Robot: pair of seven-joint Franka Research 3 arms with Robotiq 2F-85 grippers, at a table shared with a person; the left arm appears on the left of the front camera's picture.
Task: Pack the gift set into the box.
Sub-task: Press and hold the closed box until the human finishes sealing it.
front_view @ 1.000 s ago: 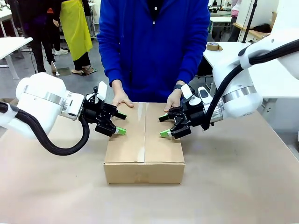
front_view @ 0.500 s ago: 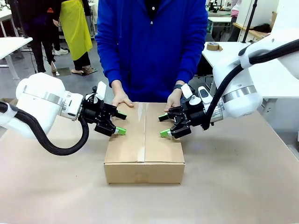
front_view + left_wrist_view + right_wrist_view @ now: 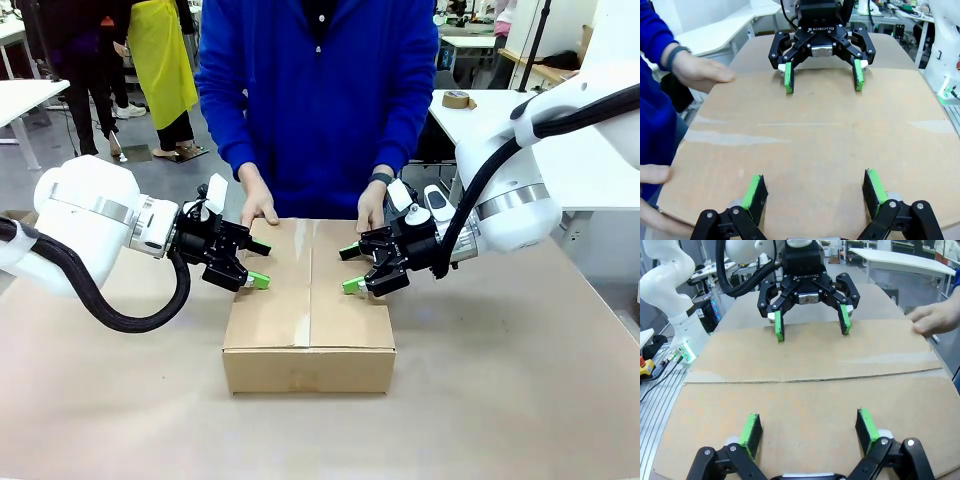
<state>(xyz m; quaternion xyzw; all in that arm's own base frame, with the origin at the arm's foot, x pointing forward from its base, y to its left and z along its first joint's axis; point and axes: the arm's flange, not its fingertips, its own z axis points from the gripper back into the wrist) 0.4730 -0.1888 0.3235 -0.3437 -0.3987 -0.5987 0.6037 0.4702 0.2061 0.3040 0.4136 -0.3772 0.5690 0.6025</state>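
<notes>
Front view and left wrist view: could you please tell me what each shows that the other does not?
Front view: the front wall of the box, the white left arm, the person's blue top. Left wrist view: the ROBOTIQ print on the right gripper. Shared: the closed, taped top, the left gripper and right gripper open above it, the person's hands at its edge.

"ROBOTIQ" on right claw [image 3: 823,84] & left claw [image 3: 812,330] housings; no other txt legible.

workshop-like lab: white worktables [image 3: 25,95], tape roll [image 3: 457,99], bare grey floor [image 3: 60,165].
</notes>
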